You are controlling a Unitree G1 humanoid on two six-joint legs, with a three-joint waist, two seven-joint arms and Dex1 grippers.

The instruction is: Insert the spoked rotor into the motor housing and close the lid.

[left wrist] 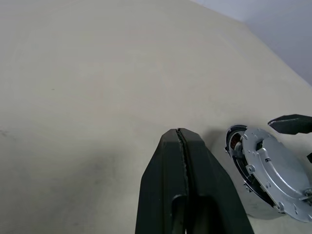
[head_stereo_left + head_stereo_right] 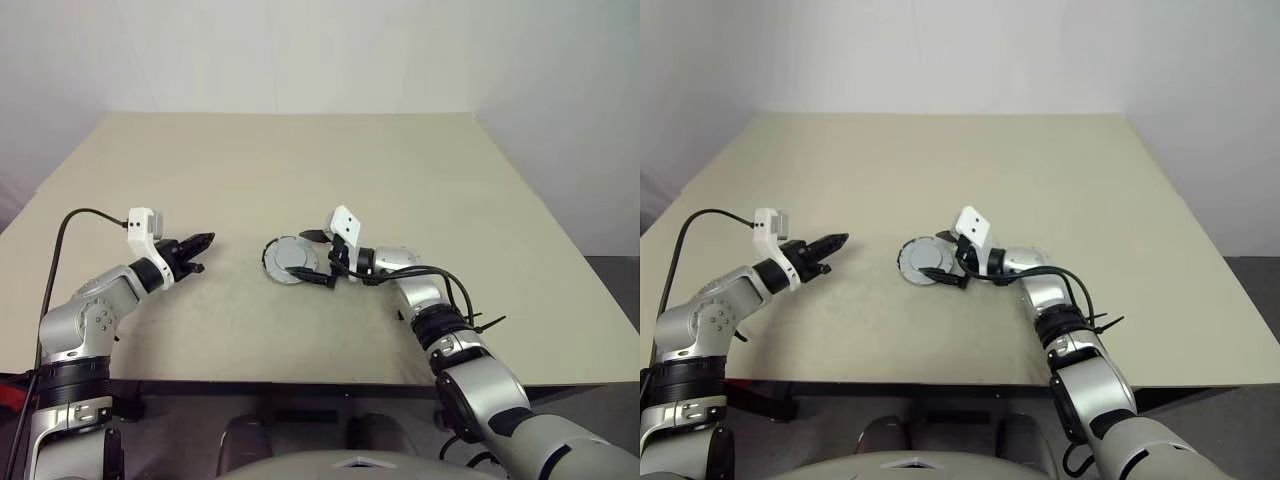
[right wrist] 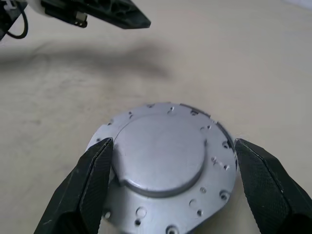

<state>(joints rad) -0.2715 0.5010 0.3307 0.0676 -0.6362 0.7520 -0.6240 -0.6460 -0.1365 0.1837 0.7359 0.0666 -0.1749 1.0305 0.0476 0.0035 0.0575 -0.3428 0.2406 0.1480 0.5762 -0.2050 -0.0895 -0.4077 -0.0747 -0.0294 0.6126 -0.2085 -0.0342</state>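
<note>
1. Your motor housing (image 2: 288, 262) sits on the beige table (image 2: 300, 170), well back from the front edge and roughly midway between the two arms. In the left wrist view you can see a sliver of copper-coloured coil under its rim.
2. The lid (image 3: 165, 163) lies over the housing, silver-grey face up, with a raised round centre and small holes around its flange. From the left wrist view it looks slightly raised on one side, so you cannot tell whether it is fully seated.
3. The spoked rotor is not something you can pick out; with the lid on top, whatever is inside the housing is hidden.
4. Your right gripper (image 3: 170, 161) reaches in from the right, pointing left and close to level. Its two black fingers (image 3: 90, 187) stand wide apart, one on each side of the lid's rim. They look very near the rim, but you cannot tell whether either one touches it. It has hold of nothing.
5. Your left gripper (image 2: 200, 242) is well to the left of the housing, above the table and pointing toward it. Its fingers are pressed together with nothing between them.
6. A black cable (image 2: 60, 245) loops from the left wrist back along the arm.
</note>
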